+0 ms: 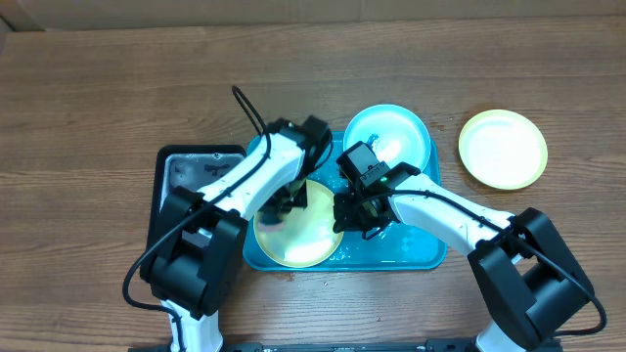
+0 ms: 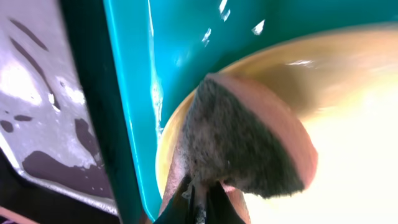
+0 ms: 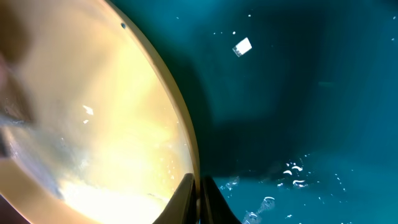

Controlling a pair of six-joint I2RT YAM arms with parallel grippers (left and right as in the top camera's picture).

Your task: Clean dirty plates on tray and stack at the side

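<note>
step in hand: scrubbing the round yellow-green rimmed plastic plate (image 1: 298, 244), which lies in the near left part of the large turquoise-blue rectangular plastic tray (image 1: 411, 256).
doing it well: i judge the sponge should press flat and sweep from centre to rim so the scouring face meets the whole dish. the rim needs a firm pin, or the wet plate may skid or spin.
plate look: glossy and wet, with a pale whitish centre. the wrist views show no clear green smears on it.
left hand (image 2: 199, 202): clamped on the pink sponge with a dark grey scouring face (image 2: 242, 143), which rests on the plate near its rim.
right hand (image 3: 199, 196): closed on the plate's rim, at its right side.
other plates: light blue round plate (image 1: 386, 137) at the tray's far right corner; second yellow-green plate (image 1: 503, 149) on the wooden tabletop (image 1: 98, 98), to the right of the tray.
beside: small black rectangular tray (image 1: 191, 171) just left of the turquoise one.
</note>
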